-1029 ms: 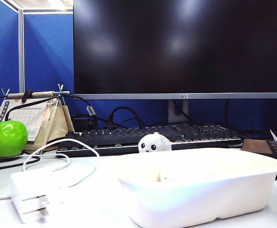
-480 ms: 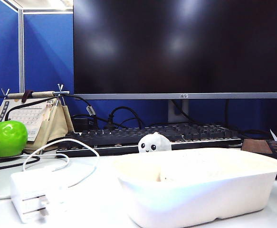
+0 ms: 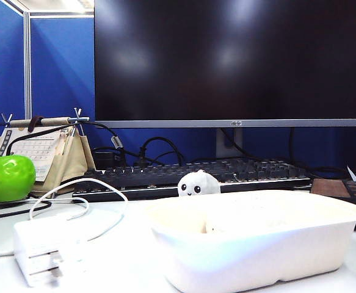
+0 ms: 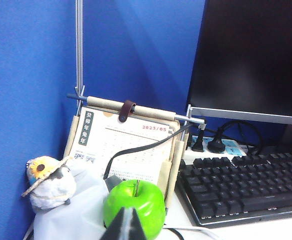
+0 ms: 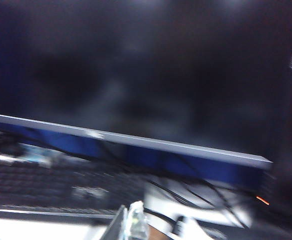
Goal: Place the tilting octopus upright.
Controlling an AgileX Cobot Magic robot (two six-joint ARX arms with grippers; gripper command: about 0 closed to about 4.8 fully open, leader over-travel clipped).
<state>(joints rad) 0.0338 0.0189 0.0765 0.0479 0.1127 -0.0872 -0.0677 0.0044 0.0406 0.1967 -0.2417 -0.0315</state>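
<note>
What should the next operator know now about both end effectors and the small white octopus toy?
Left end effector: shut, empty, raised near the green apple, away from the toy.
Right end effector: wrist view blurred, shut, empty; it faces the monitor and keyboard.
Small white soft octopus toy with black dot eyes: between the black keyboard and the white plastic tub, head up, eyes level; tentacles hidden.
Done: the toy looks upright.
Left: confirm this from another angle.

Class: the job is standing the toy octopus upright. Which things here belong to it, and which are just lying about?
Belongs: octopus; left gripper, shut; right gripper.
Lying about: green apple, white tub, keyboard, calendar, monitor.
</note>
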